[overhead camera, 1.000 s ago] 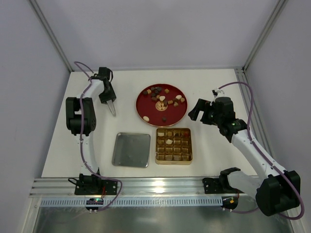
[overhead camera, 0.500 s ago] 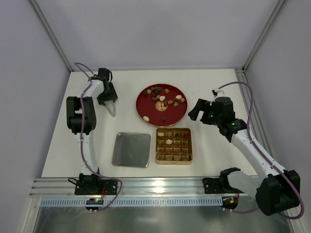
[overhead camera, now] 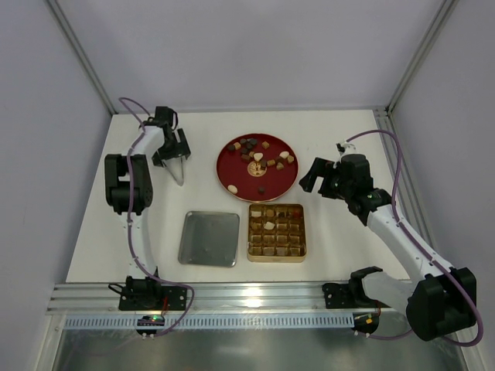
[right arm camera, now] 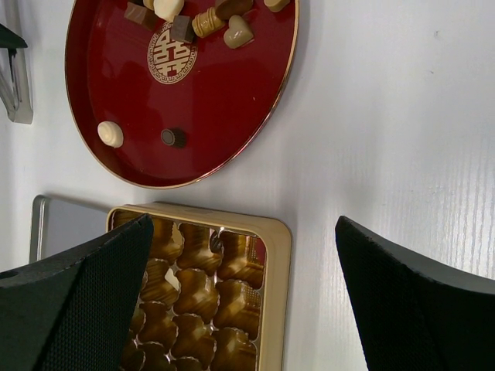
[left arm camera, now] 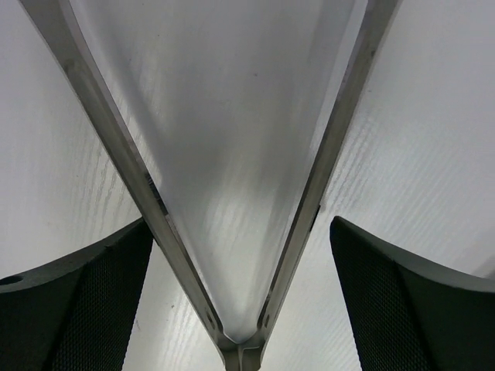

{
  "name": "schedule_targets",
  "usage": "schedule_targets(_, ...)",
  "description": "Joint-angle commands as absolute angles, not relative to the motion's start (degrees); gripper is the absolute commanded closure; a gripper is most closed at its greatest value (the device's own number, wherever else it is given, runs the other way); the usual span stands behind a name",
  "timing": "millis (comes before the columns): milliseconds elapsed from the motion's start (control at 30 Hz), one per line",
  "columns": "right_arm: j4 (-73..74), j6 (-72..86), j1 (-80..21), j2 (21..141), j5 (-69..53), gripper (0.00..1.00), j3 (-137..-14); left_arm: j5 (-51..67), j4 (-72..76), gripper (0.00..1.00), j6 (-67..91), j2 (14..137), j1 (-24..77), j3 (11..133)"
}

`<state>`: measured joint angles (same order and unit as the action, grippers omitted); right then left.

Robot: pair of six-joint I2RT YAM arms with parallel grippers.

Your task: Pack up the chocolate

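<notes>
The chocolate (overhead camera: 259, 157) lies as several brown, dark and cream pieces on the round red plate (overhead camera: 236, 174); the right wrist view shows them at the plate's top (right arm camera: 203, 19), plus a white round piece (right arm camera: 110, 133) and a dark one (right arm camera: 172, 137). The gold tin (overhead camera: 276, 253) holds a few pieces, one cream-white (overhead camera: 268, 225). My left gripper (overhead camera: 172, 148) is open at the back left, its fingers wide apart on either side of metal tongs (left arm camera: 232, 193) that rest on the table. My right gripper (right arm camera: 243, 220) is open and holds nothing, above the tin's corner (right arm camera: 274, 255), right of the plate.
A flat silver lid (overhead camera: 209, 238) lies left of the tin. The tongs (overhead camera: 179, 175) point toward the near side, between the left arm and the plate. Frame posts and grey walls close in the white table (overhead camera: 340, 139).
My left gripper has opened and let go of the tongs, which now lie on the table. The right arm has barely moved.
</notes>
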<state>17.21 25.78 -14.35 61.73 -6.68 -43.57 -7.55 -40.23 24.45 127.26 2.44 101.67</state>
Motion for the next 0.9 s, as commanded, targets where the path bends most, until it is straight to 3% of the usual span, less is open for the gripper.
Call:
schedule_targets(0, 15.64, 25.14, -14.15, 62.14, -5.71, 0.00, -44.73, -5.80, -39.64, 0.07, 22.50, 120.68, 1.76, 104.68)
schedule_targets(300, 17.22, 24.17, -14.41, 61.26, -4.92, 0.00, -45.53, -5.89, -39.03, 0.09, 24.08, 107.77, 1.76, 95.64)
schedule_targets(500, 19.25, 23.29, -16.87, 60.03, -2.64, 0.00, -46.41, -3.25, -39.55, 0.21, 25.40, 95.99, 3.60, 85.63)
schedule_targets(867, 21.71, 24.78, -21.26, 54.85, -1.85, 0.04, -44.47, -5.02, -41.85, 0.37, 28.21, 80.78, 23.53, 67.95)
